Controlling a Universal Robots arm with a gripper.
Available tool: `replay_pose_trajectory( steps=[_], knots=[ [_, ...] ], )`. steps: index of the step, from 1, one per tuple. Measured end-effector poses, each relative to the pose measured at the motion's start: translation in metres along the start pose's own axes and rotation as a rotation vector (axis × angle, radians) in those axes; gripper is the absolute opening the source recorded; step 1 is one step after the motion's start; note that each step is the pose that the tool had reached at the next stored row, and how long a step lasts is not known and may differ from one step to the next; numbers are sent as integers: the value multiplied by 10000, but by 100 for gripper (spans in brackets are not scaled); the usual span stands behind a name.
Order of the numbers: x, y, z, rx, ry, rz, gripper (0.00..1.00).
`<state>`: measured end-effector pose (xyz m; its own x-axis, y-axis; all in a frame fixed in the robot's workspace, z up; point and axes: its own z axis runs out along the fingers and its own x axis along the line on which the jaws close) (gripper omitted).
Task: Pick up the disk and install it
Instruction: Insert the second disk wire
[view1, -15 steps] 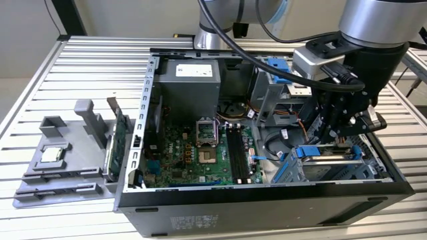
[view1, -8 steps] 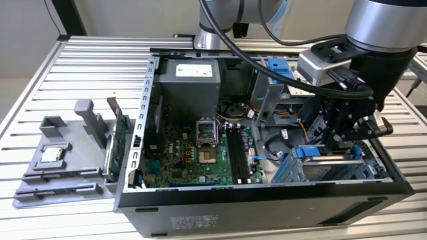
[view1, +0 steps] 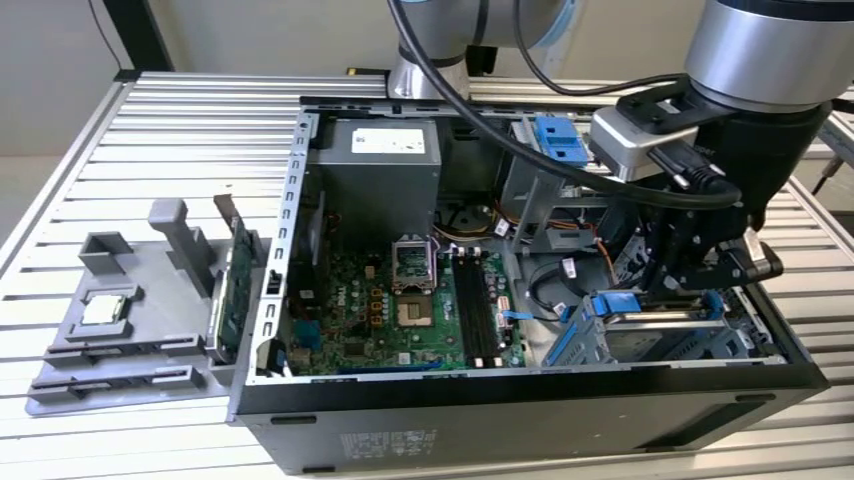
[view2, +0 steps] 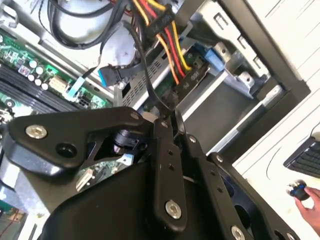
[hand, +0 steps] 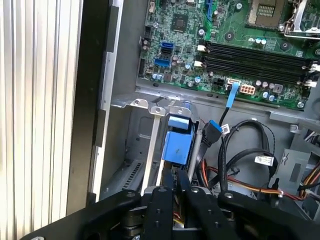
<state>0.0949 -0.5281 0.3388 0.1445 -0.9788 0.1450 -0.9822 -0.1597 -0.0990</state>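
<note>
- The gripper (view1: 697, 290) hangs low inside the open computer case (view1: 534, 400), over the drive cage at the corner nearest the exterior view's right, which suggests it is working at the bay rather than travelling.
- The disk (view1: 650, 318) sits in that cage with its blue carrier (hand: 178, 145) uppermost; in the first wrist view the blue tab lies straight ahead of the fingertips, between the cage's metal walls.
- The fingers (hand: 176, 186) are drawn together, narrow and almost touching, just at the blue carrier's near edge; whether they pinch it or merely press on it I cannot tell.
- That pressed-together pose would suit pushing the drive down into its slot, so I judge the install to be far along but not plainly seated.
- In the second wrist view the red, yellow and orange power wires (view2: 167, 47) run to a connector beside the bay, close to the fingers, so there is little room.
- Counts: one disk, one arm, one motherboard (view1: 400, 310), one empty processor socket (view1: 414, 265), and one grey fixture (view1: 120, 320) on the slatted desk (view1: 160, 130) carrying a single square chip (view1: 107, 308).
- A second blue plastic part (view1: 559, 138) stands at the far side of the case.
</note>
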Motion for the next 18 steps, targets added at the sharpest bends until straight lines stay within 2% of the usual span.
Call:
replay_pose_trajectory(
  steps=[3,4,7,10,13,18],
  knots=[
    [1,2,1,2,-11,9,0],
    [1,2,1,5,-51,27,0],
    [1,3,3,30,-250,81,0],
    [2,-4,4,28,-250,91,0],
    [9,-40,10,12,-246,118,0],
    [23,-42,11,-33,-212,452,0]
  ],
)
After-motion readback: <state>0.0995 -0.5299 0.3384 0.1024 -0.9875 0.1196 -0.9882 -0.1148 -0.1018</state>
